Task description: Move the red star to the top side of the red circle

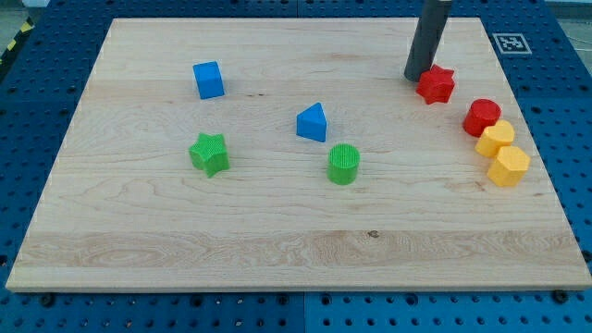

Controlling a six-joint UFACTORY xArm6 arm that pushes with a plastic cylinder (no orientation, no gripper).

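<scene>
Tool on this rig is only a dark rod, so it has no jaws to be wide or narrow and it holds nothing; my tip (415, 78) rests on the counter (277, 240) near the far edge, toward the far right corner. It stands just at the left of the red star (436, 84), touching it or nearly so; I cannot tell which.

The star lies up and to the left of the red circle (482, 117), with a small gap between them. The circle sits close to the right edge, and one of two yellow blocks (502, 153) presses against it on the side toward the near right corner.

I judge the star is already almost on the far side of the circle, only a bit too far left. For this step I would push gently to the right, along the far edge, with my tip at the middle of the star's left side so it does not spin. I should stop before the star slides down into the circle, because that would disturb the circle and the yellow blocks.

Upper part of the rod is cut off at the view's top. The exact shape of the yellow blocks is hard to make out. The contact point behind my tip is hidden.
</scene>
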